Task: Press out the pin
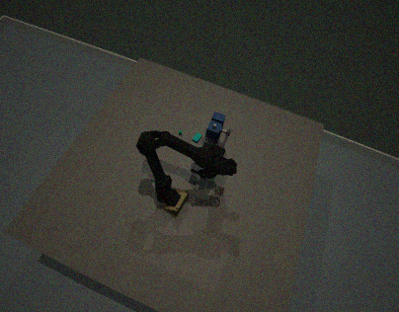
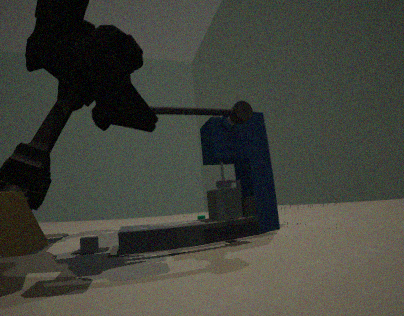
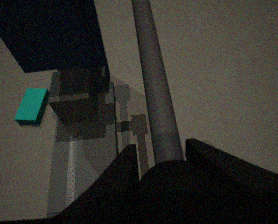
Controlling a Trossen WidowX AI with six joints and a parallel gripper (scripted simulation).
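Gripping the lever [image 2: 191,111] [image 3: 157,85], end effector [image 2: 153,120] [image 3: 160,149]; block [image 2: 224,203] upright only in exterior view.

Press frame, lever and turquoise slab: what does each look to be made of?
Frame: probably painted metal, flat blue with sharp edges.
Lever: likely bare metal; smooth grey rod with a soft sheen.
Slab: perhaps plastic, evenly coloured; could be painted wood.

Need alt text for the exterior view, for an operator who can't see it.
The gripper grips the end of the press's roughly level lever. Under the blue head, the block sits on the bed; a small gray cube lies beyond the bed's near end.
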